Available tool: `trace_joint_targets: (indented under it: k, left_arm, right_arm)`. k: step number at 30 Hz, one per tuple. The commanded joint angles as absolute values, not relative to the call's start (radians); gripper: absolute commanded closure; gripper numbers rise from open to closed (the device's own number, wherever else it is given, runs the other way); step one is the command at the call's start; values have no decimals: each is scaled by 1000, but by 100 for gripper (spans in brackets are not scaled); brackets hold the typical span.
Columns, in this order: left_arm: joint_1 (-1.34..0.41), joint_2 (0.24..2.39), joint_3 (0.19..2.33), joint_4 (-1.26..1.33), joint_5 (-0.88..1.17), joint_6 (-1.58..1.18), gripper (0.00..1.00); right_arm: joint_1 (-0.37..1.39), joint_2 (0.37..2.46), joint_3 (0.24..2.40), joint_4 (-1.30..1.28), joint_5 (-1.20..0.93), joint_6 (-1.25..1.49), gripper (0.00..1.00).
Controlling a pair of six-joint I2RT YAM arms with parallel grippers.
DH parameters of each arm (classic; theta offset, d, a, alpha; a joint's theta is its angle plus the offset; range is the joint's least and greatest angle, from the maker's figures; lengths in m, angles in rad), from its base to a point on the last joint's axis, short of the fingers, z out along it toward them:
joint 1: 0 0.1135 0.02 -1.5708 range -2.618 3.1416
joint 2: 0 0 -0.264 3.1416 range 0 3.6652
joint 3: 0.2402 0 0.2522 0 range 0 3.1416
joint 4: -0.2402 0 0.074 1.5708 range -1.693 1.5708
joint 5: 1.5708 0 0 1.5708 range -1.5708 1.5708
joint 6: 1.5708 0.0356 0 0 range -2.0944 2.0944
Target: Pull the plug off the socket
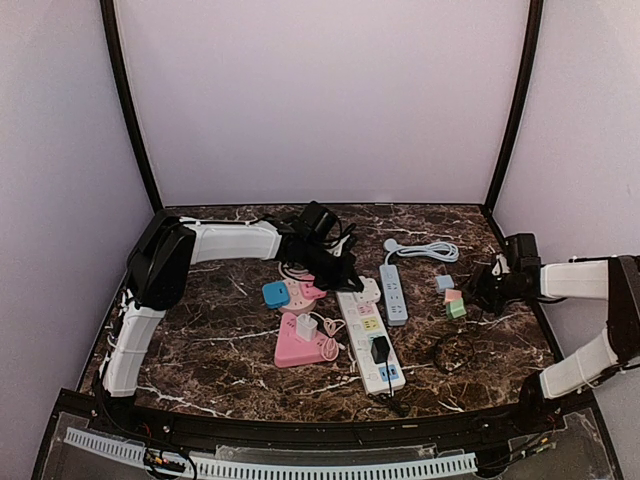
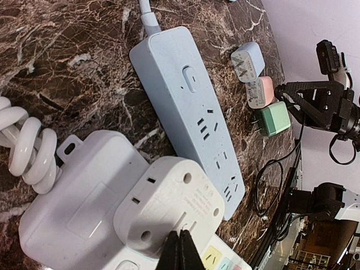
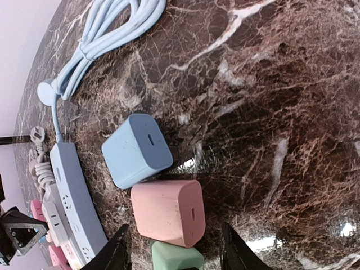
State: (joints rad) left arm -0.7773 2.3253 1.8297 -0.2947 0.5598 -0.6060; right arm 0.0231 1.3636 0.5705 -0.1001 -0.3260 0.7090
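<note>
Shows, from above, the jaws of the left gripper too small to read, hung over the far end of the white strip; sets the right gripper well apart, just beside three small chargers. Catches, at the left wrist, those jaws pinched together on nothing, right at the near edge of the white plug, seated in the strip directly ahead, with contact impossible to tell and a blue strip farther beyond. Finds, at the right wrist, jaws spread wide with the green charger between them and the pink charger just past it. Reads as an approach, no grasp yet made: spread the left jaws, straddle the plug's opposite sides, close firmly, then pull straight along the pins; brace the strip or expect it to lift too.
</note>
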Motion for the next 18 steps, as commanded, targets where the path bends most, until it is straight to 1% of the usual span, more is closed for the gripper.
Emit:
trace_joint_targets:
  k: [1,8,13,18]
  left_arm:
    - [-777,2337,1836,-374,542,-601,100]
    - [-778,2335,1837,-373,545,-599,100]
    - [-778,2333,1838,-372,546,-599,100]
    - [-778,2324,1841,-373,550,-598,100]
  right_arm:
    - [9,1358,612,-111,-310,666,48]
    - [14,1301,650,-199,-269,596,36]
    - [81,1286,703,-278,-202,559,37]
    - [222,1284,759,-355,-147,543,38]
